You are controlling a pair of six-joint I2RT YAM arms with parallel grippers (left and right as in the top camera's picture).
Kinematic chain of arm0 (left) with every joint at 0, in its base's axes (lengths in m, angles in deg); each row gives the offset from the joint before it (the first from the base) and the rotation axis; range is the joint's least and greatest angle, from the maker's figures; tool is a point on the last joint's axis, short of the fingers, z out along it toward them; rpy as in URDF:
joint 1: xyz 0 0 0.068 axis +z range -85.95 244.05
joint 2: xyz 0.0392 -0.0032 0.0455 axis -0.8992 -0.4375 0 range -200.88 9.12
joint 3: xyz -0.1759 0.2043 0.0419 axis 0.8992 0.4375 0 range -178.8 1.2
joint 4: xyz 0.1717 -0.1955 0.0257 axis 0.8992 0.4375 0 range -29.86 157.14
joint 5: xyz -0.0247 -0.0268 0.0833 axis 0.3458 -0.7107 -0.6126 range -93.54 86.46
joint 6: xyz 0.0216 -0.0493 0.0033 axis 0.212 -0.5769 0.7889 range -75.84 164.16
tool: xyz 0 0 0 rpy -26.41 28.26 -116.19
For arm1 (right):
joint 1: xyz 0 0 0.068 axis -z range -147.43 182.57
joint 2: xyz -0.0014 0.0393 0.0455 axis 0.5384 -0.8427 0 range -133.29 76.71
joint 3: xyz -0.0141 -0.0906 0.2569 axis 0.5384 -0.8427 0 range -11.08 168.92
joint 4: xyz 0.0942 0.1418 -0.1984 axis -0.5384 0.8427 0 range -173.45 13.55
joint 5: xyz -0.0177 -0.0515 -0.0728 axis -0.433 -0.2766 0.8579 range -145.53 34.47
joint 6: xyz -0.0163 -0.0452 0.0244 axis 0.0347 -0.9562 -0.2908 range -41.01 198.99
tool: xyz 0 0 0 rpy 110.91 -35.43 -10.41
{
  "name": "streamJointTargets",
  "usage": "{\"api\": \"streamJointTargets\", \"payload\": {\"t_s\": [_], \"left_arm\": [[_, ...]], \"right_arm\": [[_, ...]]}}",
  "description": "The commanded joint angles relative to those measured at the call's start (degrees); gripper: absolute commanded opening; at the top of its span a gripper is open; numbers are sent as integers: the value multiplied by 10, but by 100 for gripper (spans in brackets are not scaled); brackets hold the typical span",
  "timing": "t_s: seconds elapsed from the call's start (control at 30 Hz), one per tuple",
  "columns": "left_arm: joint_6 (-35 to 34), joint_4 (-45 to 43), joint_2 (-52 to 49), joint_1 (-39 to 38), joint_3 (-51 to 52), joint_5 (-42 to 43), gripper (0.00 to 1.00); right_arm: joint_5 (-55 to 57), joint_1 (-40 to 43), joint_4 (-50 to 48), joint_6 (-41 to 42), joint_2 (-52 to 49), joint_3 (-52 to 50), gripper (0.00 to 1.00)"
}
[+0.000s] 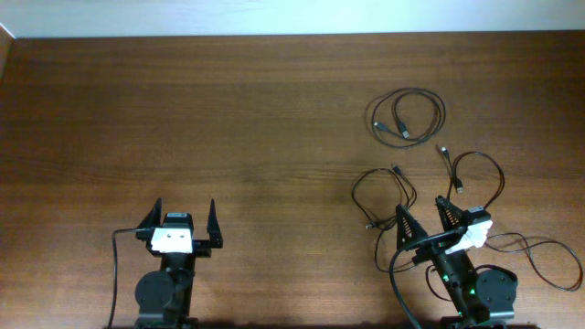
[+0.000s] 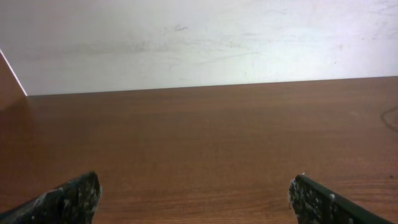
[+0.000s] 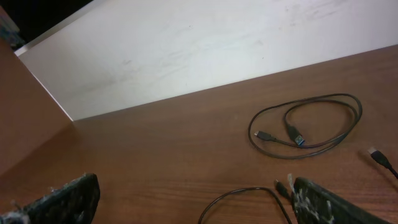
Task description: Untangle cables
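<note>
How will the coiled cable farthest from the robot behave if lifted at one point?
Probably floppy: the coiled cable lies in loose, uneven loops, so it would likely sag and uncoil. It looks thin, so probably light. Its free plug ends may dangle and swing.

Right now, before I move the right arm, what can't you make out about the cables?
Overhead: the loose cables are partly hidden under the right gripper, and their crossings are too thin to read.
Right wrist: the near loop is cut off by the bottom edge.
</note>
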Motion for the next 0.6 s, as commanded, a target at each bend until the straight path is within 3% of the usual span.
{"api": "streamJointTargets", "payload": {"t_s": [0.0,0.37,0.57], "left_arm": [[11,2,3,3,1,-2,99],[11,2,3,3,1,-2,99],[11,2,3,3,1,-2,99]], "right_arm": [[1,4,4,-4,2,-3,98],[1,4,5,-19,-7,-3,98],[16,4,5,-274,-7,-3,98]]}}
